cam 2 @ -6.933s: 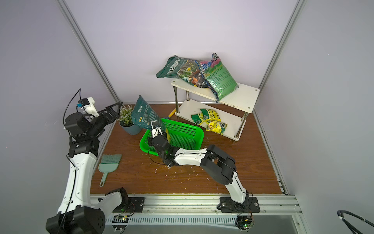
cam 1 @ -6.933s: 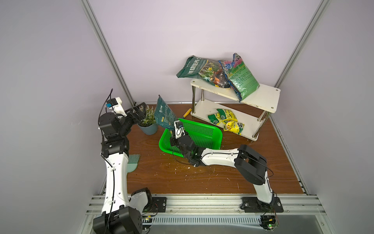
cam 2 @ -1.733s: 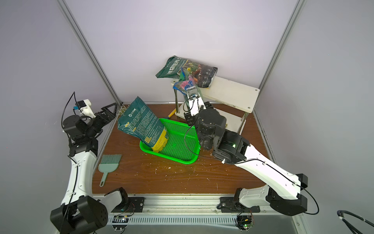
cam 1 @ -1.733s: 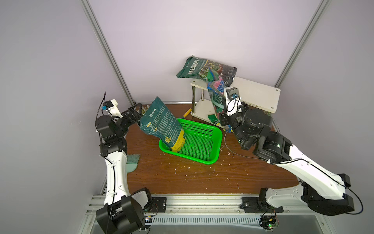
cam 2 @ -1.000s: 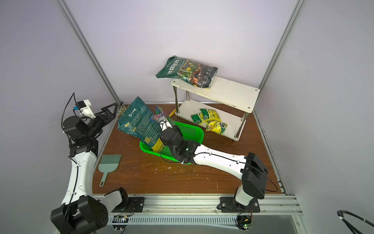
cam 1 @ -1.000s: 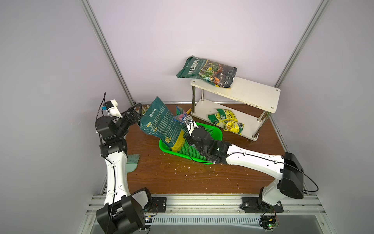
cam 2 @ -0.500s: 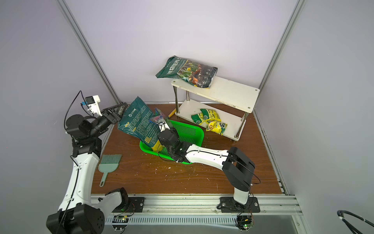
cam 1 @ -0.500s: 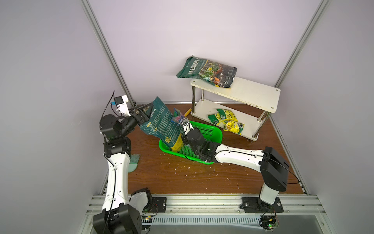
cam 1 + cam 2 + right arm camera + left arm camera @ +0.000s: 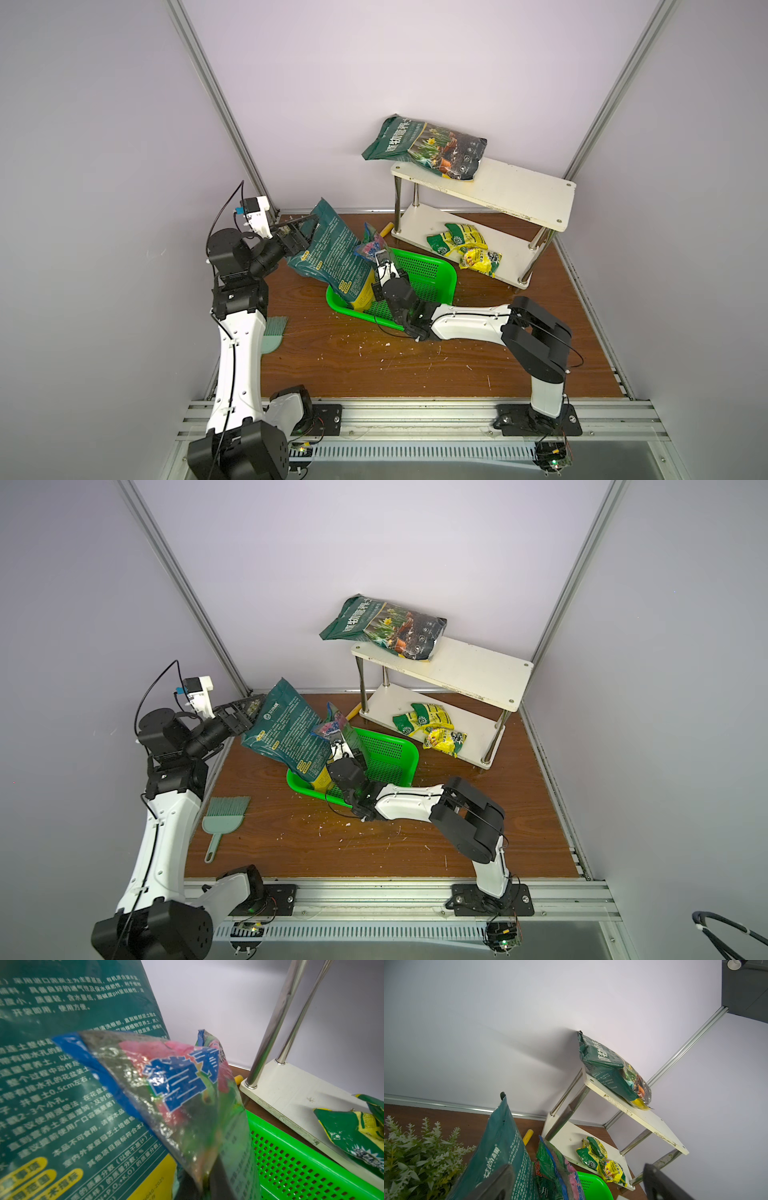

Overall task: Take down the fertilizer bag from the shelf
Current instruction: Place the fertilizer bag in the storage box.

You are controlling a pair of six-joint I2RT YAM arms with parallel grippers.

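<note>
My right jaws clench the small bag [image 9: 368,247] by one end. It stands up from them over the basket [image 9: 428,270], centre frame — left jaws gape wide.

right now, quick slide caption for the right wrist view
Blue-and-pink fertilizer bag pinched by the right gripper, beside the large teal bag, green basket and shelf beyond

Both top views looked steeply down from high over the six o'clock edge of the table [image 9: 374,365], sharing almost everything. The left wrist camera, at nine o'clock, faced upward toward the distant shelf [image 9: 645,1120]. The right wrist camera sat close, sharing the green basket [image 9: 301,1157].
</note>
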